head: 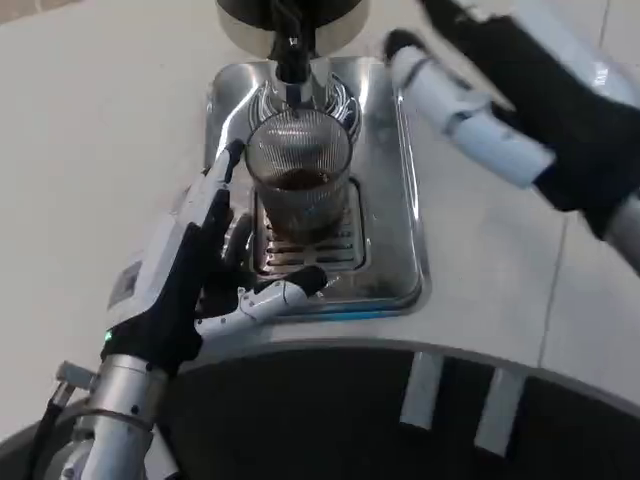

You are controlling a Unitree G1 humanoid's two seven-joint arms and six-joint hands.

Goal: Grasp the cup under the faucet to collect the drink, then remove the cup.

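A clear ribbed cup point(298, 175) stands on the grille of a chrome drip tray point(390, 215), right under the black faucet point(292, 55). Dark drink fills its lower part. My left hand point(195, 270) is open beside the cup, on its left. Its fingers point(222, 185) lie along the cup's left wall and its thumb point(285, 293) crosses in front of the base. My right hand point(500, 110) hovers raised at the upper right, beside the tray. Its fingers are apart and it holds nothing.
The dispenser's dark round body point(290, 12) rises at the top edge behind the faucet. White tabletop point(90, 150) spreads to the left and right of the tray. The table's curved front edge point(400, 350) runs below the tray, with dark floor beneath.
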